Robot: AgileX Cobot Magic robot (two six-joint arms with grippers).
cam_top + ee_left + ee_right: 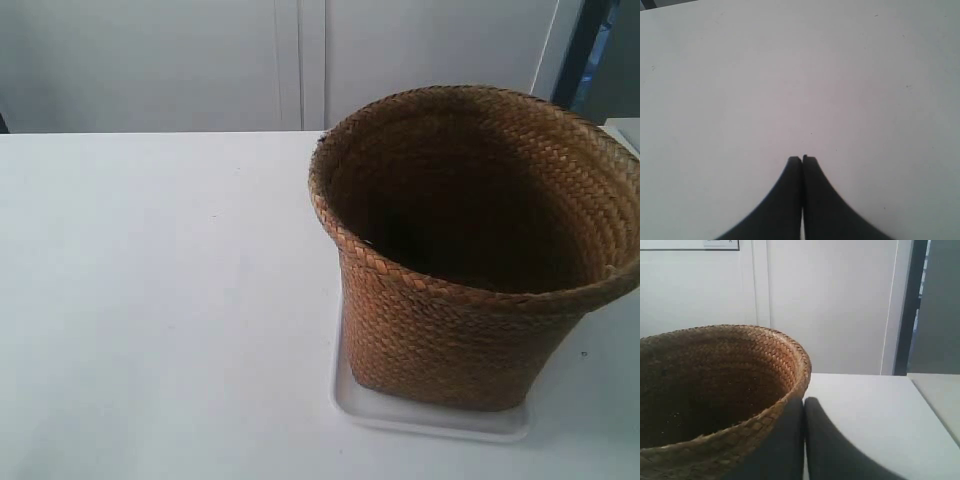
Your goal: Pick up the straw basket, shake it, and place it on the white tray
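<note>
The straw basket (450, 335) stands upright on the white tray (432, 421) at the right of the exterior view, its dark inside showing. No arm appears in that view. In the right wrist view my right gripper (804, 400) is shut with nothing between its fingers. It sits just outside the straw basket (785, 365), both fingers clear of the flared braided rim. My left gripper (802, 158) is shut and empty above bare white table, with no basket in its view.
The white table (150, 300) stretches left of the basket. A pale wall with panel seams (300, 60) stands behind it. A dark vertical gap (912, 305) and another pale surface (940, 395) lie beyond the table's far right edge.
</note>
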